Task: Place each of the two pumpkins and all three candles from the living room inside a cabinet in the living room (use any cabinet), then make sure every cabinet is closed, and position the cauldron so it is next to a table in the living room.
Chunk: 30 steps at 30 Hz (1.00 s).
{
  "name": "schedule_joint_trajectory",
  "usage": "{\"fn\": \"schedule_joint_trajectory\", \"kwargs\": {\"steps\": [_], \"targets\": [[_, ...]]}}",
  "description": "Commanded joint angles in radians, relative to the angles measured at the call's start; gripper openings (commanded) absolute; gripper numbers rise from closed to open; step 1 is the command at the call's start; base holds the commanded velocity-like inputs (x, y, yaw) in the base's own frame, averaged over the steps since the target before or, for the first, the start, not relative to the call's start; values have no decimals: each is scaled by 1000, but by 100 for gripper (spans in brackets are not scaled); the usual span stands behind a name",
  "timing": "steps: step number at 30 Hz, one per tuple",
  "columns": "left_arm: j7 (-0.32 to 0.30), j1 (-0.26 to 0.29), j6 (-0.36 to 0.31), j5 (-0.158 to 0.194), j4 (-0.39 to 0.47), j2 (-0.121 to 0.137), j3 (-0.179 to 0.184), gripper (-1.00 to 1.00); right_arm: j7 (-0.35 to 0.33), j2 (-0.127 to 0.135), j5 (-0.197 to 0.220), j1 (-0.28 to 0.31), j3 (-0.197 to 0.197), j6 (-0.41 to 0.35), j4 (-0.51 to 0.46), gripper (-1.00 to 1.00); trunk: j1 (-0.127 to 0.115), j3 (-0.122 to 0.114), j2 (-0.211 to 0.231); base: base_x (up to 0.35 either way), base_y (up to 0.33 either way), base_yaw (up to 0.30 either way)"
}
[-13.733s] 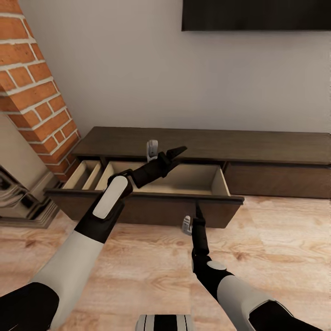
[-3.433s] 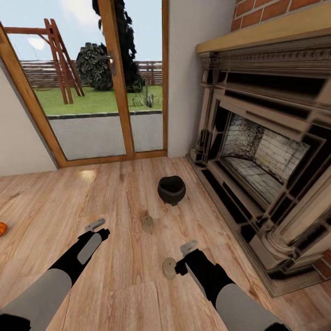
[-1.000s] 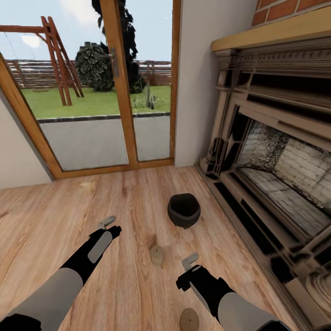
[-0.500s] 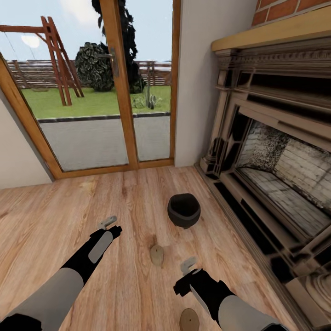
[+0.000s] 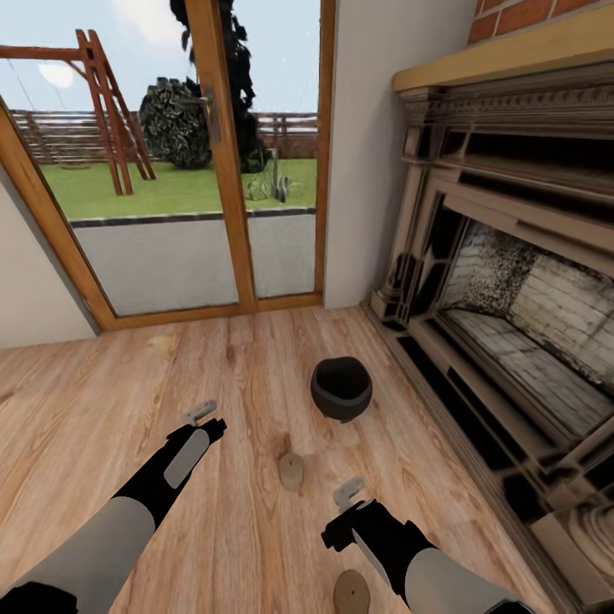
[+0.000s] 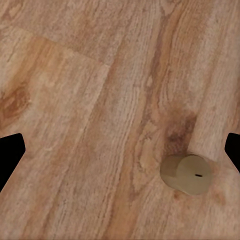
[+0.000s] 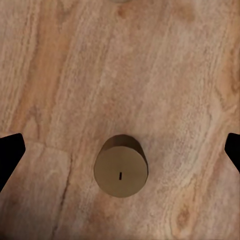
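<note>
The black cauldron stands on the wood floor close to the fireplace. One grey-olive candle stands upright between my arms and appears off to one side in the left wrist view. A second candle stands by my right forearm, centred between the fingers in the right wrist view. My left gripper hovers open above bare floor, left of the first candle. My right gripper is open above the second candle. The pumpkins, the cabinet and the table are out of view.
A stone fireplace with a raised hearth edge runs along the right. A wood-framed glass door to the garden closes the far side. Wood floor stretches to the left.
Over the last second my right gripper has shifted slightly back toward me, above the near candle. The left arm, candles and cauldron stay put.
</note>
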State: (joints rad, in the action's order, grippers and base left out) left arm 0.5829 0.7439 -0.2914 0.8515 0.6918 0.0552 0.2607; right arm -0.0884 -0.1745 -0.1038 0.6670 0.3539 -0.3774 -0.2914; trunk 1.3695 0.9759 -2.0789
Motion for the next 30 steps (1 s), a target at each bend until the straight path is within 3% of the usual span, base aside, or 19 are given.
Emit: {"fn": "schedule_joint_trajectory", "kwargs": {"steps": [1,30], "targets": [[0,0,0,0,0,0,0,100,0,0,0,0,0,-1,0,100,4,3,-7,0,0,0],[1,0,0,0,0,2,0,100,35,0,6,0,-1,-37,29,100,115,94,-210,0,0,0]]}}
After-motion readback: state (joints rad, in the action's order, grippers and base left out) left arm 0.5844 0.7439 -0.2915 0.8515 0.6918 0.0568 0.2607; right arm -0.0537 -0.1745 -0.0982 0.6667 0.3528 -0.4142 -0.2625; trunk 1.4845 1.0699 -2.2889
